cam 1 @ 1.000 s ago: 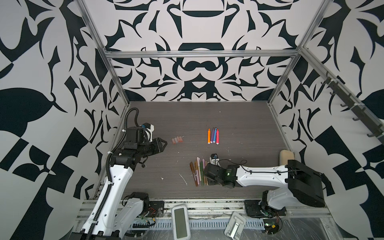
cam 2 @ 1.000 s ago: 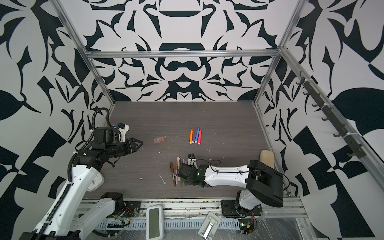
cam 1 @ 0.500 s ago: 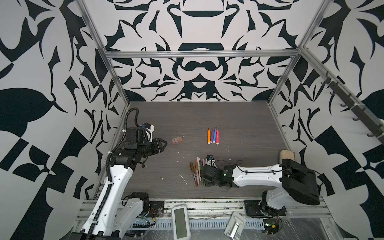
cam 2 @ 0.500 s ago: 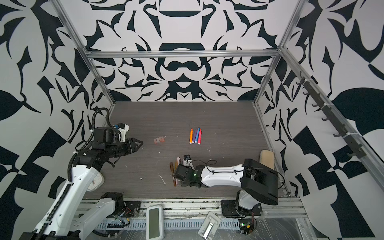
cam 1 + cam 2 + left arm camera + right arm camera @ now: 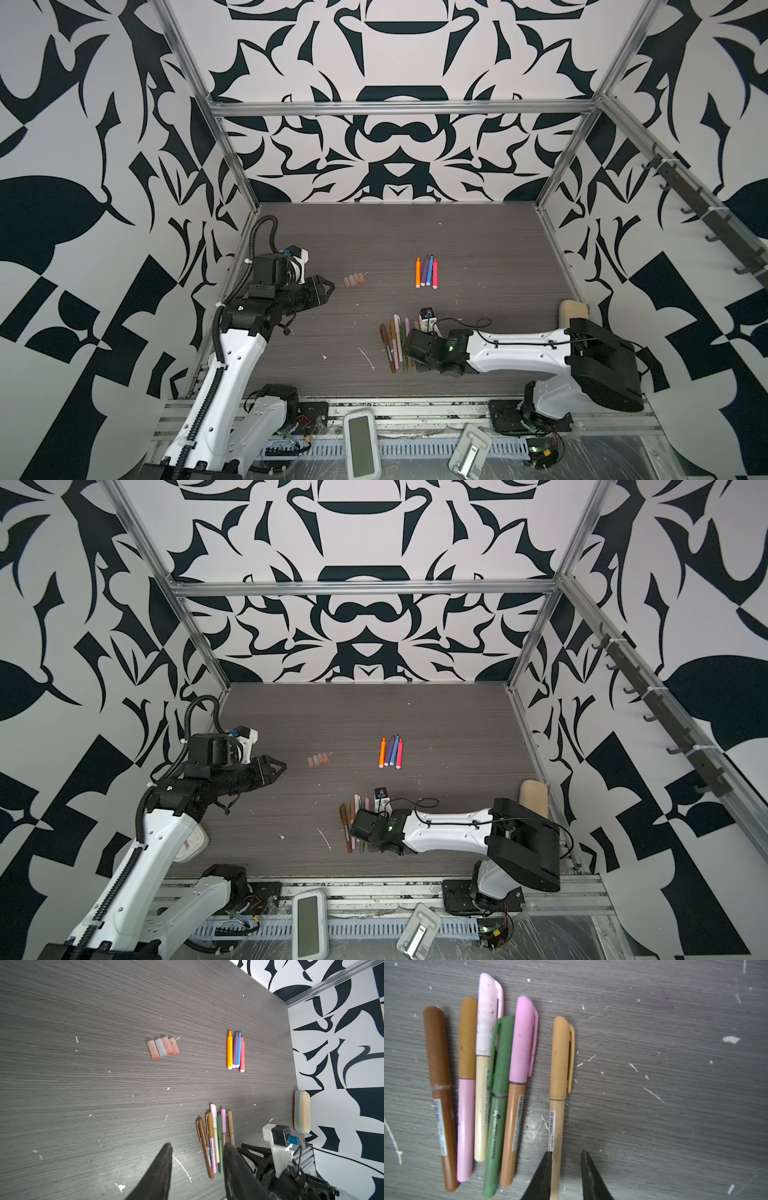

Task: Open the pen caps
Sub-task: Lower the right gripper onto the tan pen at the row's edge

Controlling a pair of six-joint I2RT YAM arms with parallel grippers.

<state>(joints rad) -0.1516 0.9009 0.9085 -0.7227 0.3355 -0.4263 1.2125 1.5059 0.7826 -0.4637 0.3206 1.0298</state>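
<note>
Right pincer [image 5: 565,1152] stands part-spread astride the tan pen [image 5: 557,1124], one finger touching the barrel, not clamped. Its cap [image 5: 561,1057] is on. Five capped pens [image 5: 500,1084] lie just beside. Left pincer [image 5: 197,1145] hovers spread and empty.

Step in hand, by my judgement: securing the barrel. The next move calls for closing, lifting, and offering the cap to the left pincer.

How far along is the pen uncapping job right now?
Done: four bright pens lie uncapped, their four translucent caps in a row apart from them. In hand: the right gripper straddles the barrel of the tan pen, jaws not yet closed on it; the left gripper hovers open and empty. Left: all six muted pens in view, the tan one included, are capped.
</note>
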